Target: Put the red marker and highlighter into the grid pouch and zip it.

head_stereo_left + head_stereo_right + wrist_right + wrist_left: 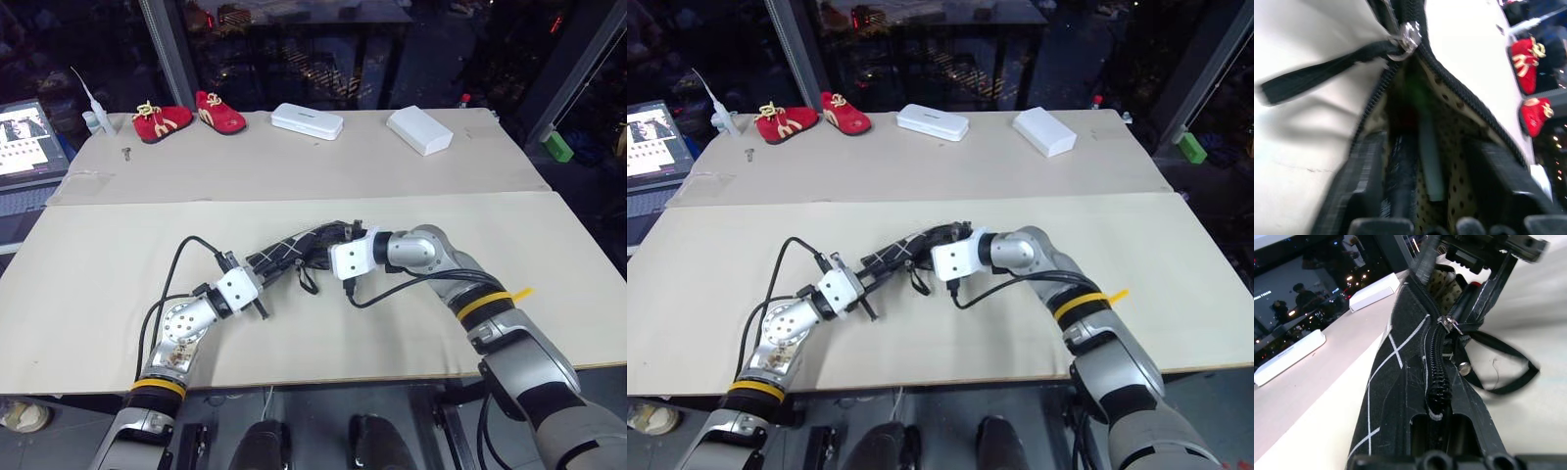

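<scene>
The left gripper (263,286) clamps the grid pouch's (294,251) near-left end, holding it steady; the right gripper (338,238), jaws spread, sits at its open mouth — the highlighter (1430,161) and red marker (1403,166) lie inside. Zipping remains, I judge.

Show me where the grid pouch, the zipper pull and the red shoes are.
grid pouch (1396,382): left wrist view, gridded side fabric.
zipper pull (1448,324): left wrist view, metal slider.
red shoes (162,121): left eye view, left shoe's upper.

Red shoes (188,117), two white boxes (308,121) (far edge), laptop (27,147), green block (558,147)
</scene>
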{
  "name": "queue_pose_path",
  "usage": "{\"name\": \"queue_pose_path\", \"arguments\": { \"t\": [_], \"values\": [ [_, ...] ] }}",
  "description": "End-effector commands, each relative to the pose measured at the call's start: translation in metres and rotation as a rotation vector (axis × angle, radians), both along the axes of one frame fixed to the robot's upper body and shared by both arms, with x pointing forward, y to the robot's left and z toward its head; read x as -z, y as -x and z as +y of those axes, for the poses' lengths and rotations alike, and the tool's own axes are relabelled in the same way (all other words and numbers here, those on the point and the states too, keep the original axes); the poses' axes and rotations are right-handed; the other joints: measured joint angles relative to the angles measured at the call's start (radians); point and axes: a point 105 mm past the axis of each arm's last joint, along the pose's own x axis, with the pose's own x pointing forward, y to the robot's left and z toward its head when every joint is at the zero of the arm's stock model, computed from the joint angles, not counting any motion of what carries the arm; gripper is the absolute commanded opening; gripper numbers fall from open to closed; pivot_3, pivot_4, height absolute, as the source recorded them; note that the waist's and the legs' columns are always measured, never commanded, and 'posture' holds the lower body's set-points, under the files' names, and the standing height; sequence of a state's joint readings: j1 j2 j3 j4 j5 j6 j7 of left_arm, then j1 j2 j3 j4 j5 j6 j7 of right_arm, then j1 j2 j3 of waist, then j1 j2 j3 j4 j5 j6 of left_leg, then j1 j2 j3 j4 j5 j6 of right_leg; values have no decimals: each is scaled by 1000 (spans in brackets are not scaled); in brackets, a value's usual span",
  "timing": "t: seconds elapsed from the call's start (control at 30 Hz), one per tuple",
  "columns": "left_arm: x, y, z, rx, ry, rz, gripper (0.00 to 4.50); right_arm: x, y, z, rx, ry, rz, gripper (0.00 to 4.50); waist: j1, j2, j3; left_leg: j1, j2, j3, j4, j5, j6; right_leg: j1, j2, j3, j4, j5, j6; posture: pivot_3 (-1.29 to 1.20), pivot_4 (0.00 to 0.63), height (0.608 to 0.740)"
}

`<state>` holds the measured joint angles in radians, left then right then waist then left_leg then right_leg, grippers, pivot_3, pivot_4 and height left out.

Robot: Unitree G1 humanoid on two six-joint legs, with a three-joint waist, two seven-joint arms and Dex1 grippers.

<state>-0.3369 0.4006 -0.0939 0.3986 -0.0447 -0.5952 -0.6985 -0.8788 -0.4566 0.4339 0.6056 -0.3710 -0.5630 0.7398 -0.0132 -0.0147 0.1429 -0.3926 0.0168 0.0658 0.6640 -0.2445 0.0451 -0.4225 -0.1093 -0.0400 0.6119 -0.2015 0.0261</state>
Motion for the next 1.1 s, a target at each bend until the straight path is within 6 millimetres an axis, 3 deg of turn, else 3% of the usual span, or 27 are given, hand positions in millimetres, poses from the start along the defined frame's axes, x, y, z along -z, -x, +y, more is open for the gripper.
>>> {"name": "queue_pose_path", "arguments": {
  "t": [0.03, 0.2, 0.33, 0.4, 0.47, 0.6, 0.67, 0.8, 0.87, 1.1],
  "values": [
    [-14, -2, 4, -16, 49, -40, 0, -36, -5, -19, 26, -73, -52, 3371, 1, 0, 0, 0, 0, 0, 0, 0, 0, 0, 0, 0, 0, 0, 0, 0, 150, 740],
    [-14, -1, 7, -20, 48, -38, 0, -68, -1, -42, 68, -238, 52, 3371, 0, 0, 0, 0, 0, 0, 0, 0, 0, 0, 0, 0, -1, 0, 0, 0, 150, 740],
    [-14, 0, 10, -35, 56, -36, 0, -97, 14, -71, 118, -509, 363, 3371, 2, 0, 0, 0, 1, -1, 0, 0, 0, 1, 0, 0, 0, 0, 0, 0, 150, 740],
    [-14, 0, 11, -44, 68, -33, 0, -95, 17, -81, 173, -541, 402, 3371, 5, 0, 0, -1, 1, -2, 0, 0, 0, 1, -1, -1, 0, 0, 0, 0, 150, 740],
    [-18, -3, 13, -67, 112, -28, 0, -79, 28, -83, 194, -522, 494, 3371, 9, 0, 0, -1, 1, -2, 0, 0, 1, 1, -3, -1, -1, 0, 0, 0, 150, 740],
    [-24, -7, 14, -86, 158, -20, 0, -48, 71, -69, 159, -488, 808, 3371, 16, 0, 0, -1, 0, -2, 0, -1, 1, 0, -3, -1, -1, 0, 0, 0, 150, 740],
    [-24, -6, 13, -81, 152, -18, 0, -27, 82, -59, 197, -465, 883, 3371, 14, 0, 0, -1, 0, -2, 0, -1, 1, 0, -3, -1, -1, 0, 0, 0, 150, 740],
    [-24, -7, 13, -82, 154, -14, 0, 0, 84, -43, 302, -465, 975, 3371, 11, 0, 0, 0, 0, -1, 0, -1, 1, 1, -3, -1, -1, 0, 0, 0, 150, 740],
    [-21, -5, 10, -69, 144, -11, 0, 10, 69, -26, 394, -520, 1016, 3371, 12, 0, 0, 0, 0, -2, 0, -1, 1, 1, -3, -1, -1, 0, -1, 0, 150, 740],
    [-20, -6, 5, -53, 134, -9, 0, 2, 43, 17, 434, -589, 1039, 3371, 13, 0, 0, -3, -1, -2, 0, 0, 1, -1, -1, -2, 0, 0, 0, 0, 150, 740]
  ]
}}
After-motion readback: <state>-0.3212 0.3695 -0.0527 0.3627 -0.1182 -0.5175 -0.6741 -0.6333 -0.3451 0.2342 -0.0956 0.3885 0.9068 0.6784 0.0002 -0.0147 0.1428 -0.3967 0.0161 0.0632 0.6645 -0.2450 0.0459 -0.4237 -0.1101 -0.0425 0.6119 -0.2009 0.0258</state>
